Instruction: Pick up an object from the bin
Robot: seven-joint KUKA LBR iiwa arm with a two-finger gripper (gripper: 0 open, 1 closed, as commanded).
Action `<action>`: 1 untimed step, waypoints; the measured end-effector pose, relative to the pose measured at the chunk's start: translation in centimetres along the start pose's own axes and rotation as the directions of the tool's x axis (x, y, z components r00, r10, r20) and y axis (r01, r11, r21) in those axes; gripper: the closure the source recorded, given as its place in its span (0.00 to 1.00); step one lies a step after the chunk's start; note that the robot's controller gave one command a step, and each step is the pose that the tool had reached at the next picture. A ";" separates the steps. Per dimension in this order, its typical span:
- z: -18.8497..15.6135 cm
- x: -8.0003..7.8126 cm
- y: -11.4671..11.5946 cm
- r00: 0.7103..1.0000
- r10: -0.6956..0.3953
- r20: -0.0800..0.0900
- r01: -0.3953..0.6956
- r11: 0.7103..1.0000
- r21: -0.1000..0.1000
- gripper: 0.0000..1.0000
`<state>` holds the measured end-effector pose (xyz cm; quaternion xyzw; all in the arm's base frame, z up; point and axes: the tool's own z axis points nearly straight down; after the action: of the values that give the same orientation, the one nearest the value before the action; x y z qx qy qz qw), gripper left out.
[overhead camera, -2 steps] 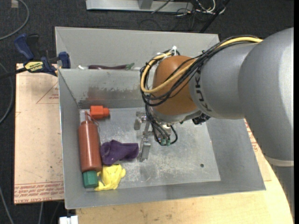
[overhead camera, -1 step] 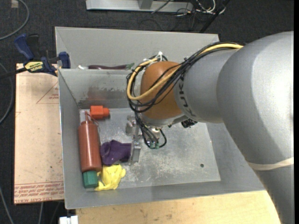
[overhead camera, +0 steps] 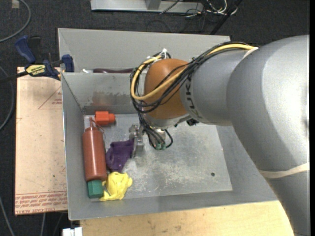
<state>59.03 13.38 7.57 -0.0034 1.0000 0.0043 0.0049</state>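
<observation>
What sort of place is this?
Probably a robotics lab: an industrial arm over a grey metal bin, with loose cables on dark carpet behind it.

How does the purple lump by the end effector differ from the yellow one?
The crumpled purple soft lump is dark and lies right beside the end effector; the crumpled yellow soft lump is bright and lies farther off, against a small green block. Both are shapeless, soft-looking pieces.
</observation>
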 end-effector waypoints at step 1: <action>0.0 0.0 0.0 1.000 0.000 0.000 0.000 1.000 0.000 1.00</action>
<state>59.03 13.37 7.57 -0.0033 1.0000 0.0043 0.0049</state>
